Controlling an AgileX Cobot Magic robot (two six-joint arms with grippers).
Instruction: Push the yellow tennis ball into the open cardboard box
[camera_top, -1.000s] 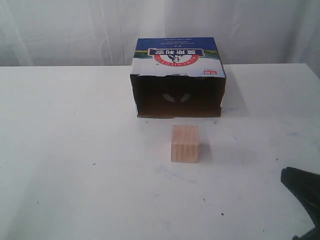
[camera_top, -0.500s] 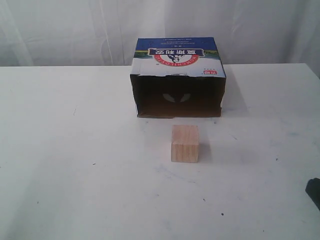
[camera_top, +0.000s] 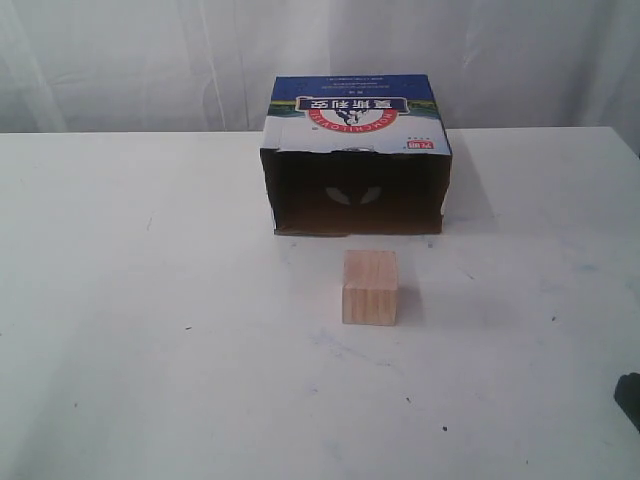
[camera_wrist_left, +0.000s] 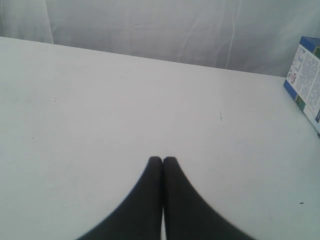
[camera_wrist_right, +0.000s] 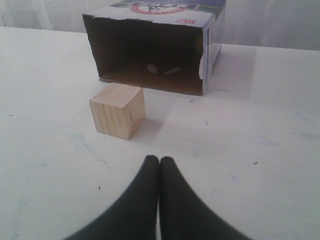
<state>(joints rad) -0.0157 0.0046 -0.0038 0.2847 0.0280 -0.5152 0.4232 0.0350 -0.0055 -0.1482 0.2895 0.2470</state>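
No yellow tennis ball shows in any view. The open cardboard box (camera_top: 355, 130) lies on its side at the back middle of the table, its dark opening facing the front; two pale spots show deep inside. My right gripper (camera_wrist_right: 159, 159) is shut and empty, low over the table, short of the box (camera_wrist_right: 150, 50) mouth. In the exterior view only a dark sliver of the right gripper (camera_top: 630, 400) shows at the right edge. Off to the left, my left gripper (camera_wrist_left: 162, 160) is shut and empty over bare table, with a corner of the box (camera_wrist_left: 307, 75) in its view.
A pale wooden cube (camera_top: 370, 287) stands just in front of the box opening; in the right wrist view the cube (camera_wrist_right: 118, 110) lies between my fingers and the box. The white table (camera_top: 150, 330) is backed by a white curtain.
My right gripper has drawn back toward the lower right edge of the exterior view, leaving only a sliver in sight. The box and the cube have not moved.
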